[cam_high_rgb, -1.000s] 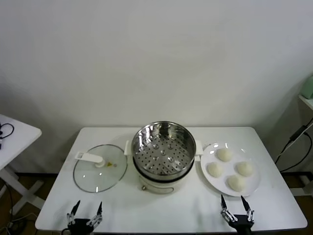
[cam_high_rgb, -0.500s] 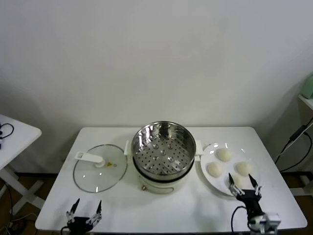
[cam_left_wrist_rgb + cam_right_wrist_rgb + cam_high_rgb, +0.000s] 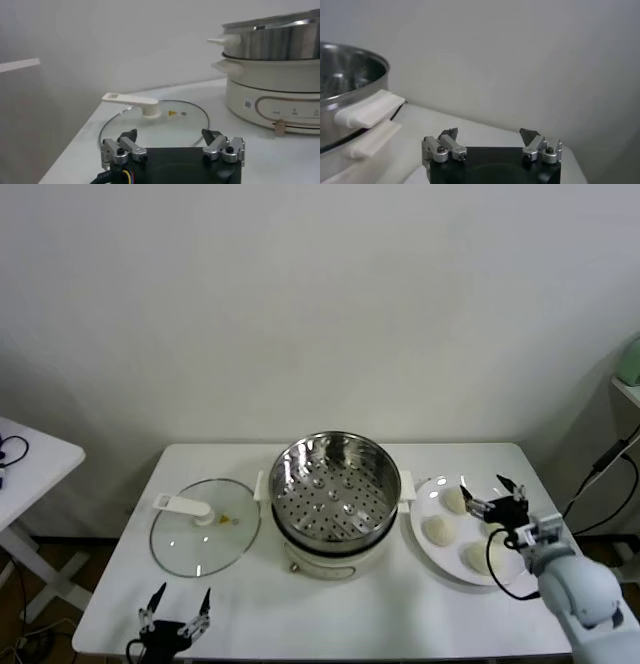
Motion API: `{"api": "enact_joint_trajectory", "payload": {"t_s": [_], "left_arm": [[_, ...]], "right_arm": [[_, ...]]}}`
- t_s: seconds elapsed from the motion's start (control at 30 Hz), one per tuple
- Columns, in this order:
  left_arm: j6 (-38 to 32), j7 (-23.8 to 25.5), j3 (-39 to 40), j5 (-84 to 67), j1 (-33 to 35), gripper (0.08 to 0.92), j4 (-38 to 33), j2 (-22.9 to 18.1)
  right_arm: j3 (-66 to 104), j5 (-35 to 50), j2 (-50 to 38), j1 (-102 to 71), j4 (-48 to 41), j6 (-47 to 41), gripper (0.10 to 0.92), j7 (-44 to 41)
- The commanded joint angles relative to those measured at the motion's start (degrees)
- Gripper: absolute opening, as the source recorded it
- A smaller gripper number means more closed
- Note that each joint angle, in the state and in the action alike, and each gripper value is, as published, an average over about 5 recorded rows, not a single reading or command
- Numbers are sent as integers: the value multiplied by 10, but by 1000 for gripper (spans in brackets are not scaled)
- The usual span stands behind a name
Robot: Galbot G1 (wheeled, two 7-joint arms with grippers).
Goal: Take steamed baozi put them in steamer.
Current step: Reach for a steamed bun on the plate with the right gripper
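Baozi location: four steamed baozi (image 3: 437, 530) lie on a white plate (image 3: 427, 558) just right of the steamer (image 3: 335, 481); none is in the steamer yet.
Landmark: the steamer sits mid-bench on its cream pot base (image 3: 322, 563), basket empty, perforated floor showing.
Left end effector: the left end effector (image 3: 176, 615) is parked at the near bench edge, well left of the steamer and nearer than the glass lid (image 3: 205, 526); fingers spread, holding nothing.
Right end effector: the right end effector (image 3: 492, 493) hovers over the plate, right of the steamer, fingers wide apart and empty, above the far-side buns.
Step in hand: judged to be the approach to a first bun.
Procedure: centre the open fingers on one bun, descend until they straddle its widest part, then close gently; the dough looks soft and is likely to dent under a hard squeeze.
Clearance: the buns lie close together, so a finger may nudge a neighbour; choose an outer bun.
Obstruction: the steamer rim and its white side handle (image 3: 367, 110) stand between plate and basket; lift above the rim before crossing.
Other items: a second white table (image 3: 30, 459) stands far left of the steamer.
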Motion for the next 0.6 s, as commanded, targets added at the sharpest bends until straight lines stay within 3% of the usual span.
{"api": "enact_joint_trajectory", "payload": {"t_s": [0.03, 0.27, 0.6], "left_arm": [[-2, 3, 4, 5, -1, 823, -3, 2], [-3, 6, 8, 11, 0, 823, -8, 0], [-9, 6, 5, 17, 6, 823, -5, -2]], "right_arm": [[-192, -110, -200, 199, -68, -6, 823, -219], [-514, -137, -218, 532, -154, 87, 823, -328], [-878, -148, -115, 845, -308, 189, 823, -461]]}}
